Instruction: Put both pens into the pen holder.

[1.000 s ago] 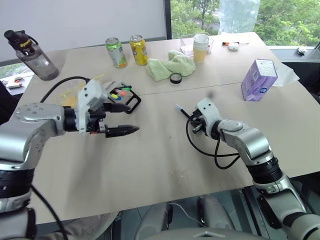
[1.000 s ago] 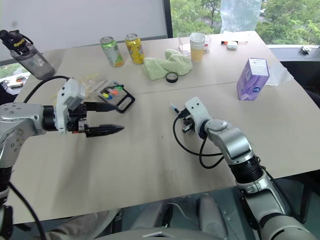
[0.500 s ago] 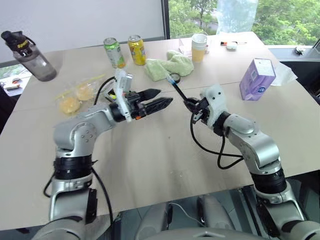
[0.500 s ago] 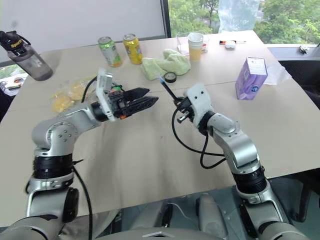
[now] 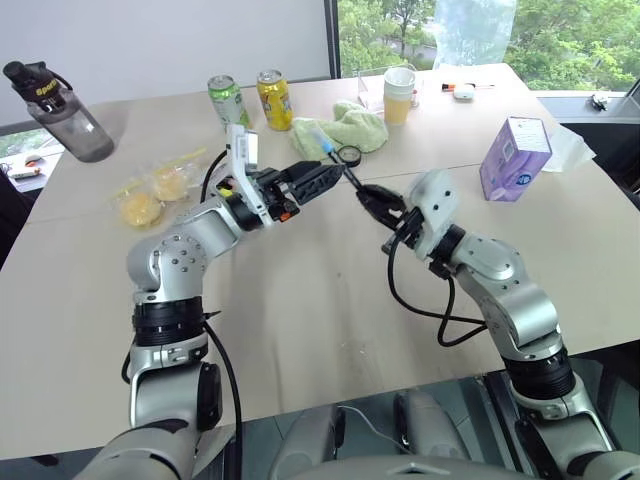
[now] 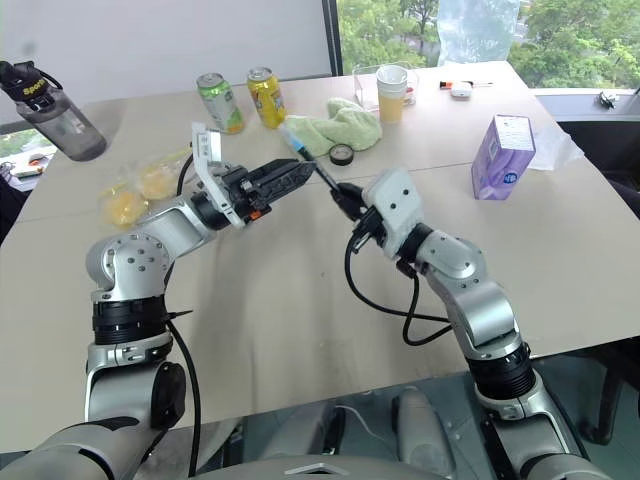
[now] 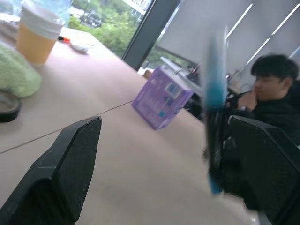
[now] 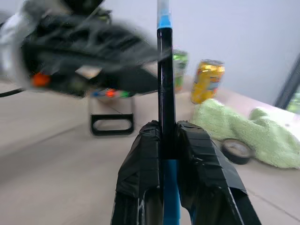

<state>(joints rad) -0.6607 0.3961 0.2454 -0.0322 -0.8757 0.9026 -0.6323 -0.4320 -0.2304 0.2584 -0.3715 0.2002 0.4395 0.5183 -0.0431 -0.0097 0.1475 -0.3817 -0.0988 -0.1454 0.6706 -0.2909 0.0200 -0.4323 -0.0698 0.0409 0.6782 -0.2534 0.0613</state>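
No legible text, brand, number or sign is present, except what looks like "Sport" on the bottle's cap. The bottle (image 5: pixel 55 100) carries a yellow mark on its cap, the two cans (image 5: pixel 250 100) carry printed designs, and the purple box (image 5: pixel 516 158) carries a printed panel; only the mark on the cap can be read.

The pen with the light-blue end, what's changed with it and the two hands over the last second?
The right hand, shut on the pen, lifted it off the table and tilted it up toward the cans. The left hand, open, swung from beside the pen holder across to the pen, fingers either side of it. Cans, cloth, tissue box stayed put.
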